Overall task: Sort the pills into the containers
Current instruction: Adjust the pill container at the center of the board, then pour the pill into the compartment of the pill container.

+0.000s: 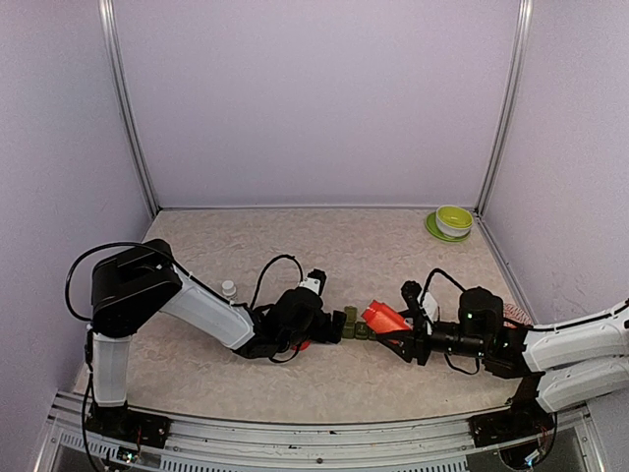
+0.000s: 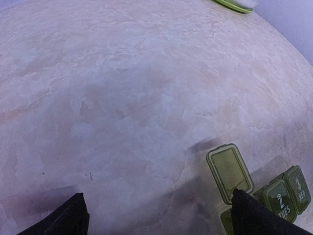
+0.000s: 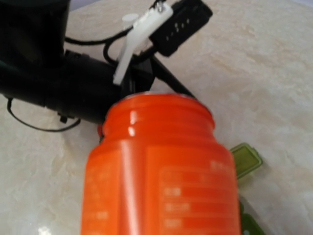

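Note:
The dark-green containers [image 1: 352,323] lie mid-table between the two grippers. In the left wrist view the nearest box has its lid [image 2: 229,171] flipped open, and the two boxes beside it [image 2: 286,196] are closed. My left gripper [image 1: 331,325] is open wide, and its right fingertip [image 2: 252,215] is at the open box. My right gripper [image 1: 401,332] is shut on the red-orange bottle [image 1: 384,317], capless and tilted with its mouth toward the containers. The bottle [image 3: 164,171] fills the right wrist view and hides the fingers. The open green lid [image 3: 247,161] shows beside it. No pills are visible.
A tiny clear bottle with a white cap [image 1: 229,289] stands just behind the left arm. A small red object [image 1: 302,345] lies under the left wrist. A green bowl on a plate [image 1: 453,219] sits at the back right corner. Walls close off the table's back and sides.

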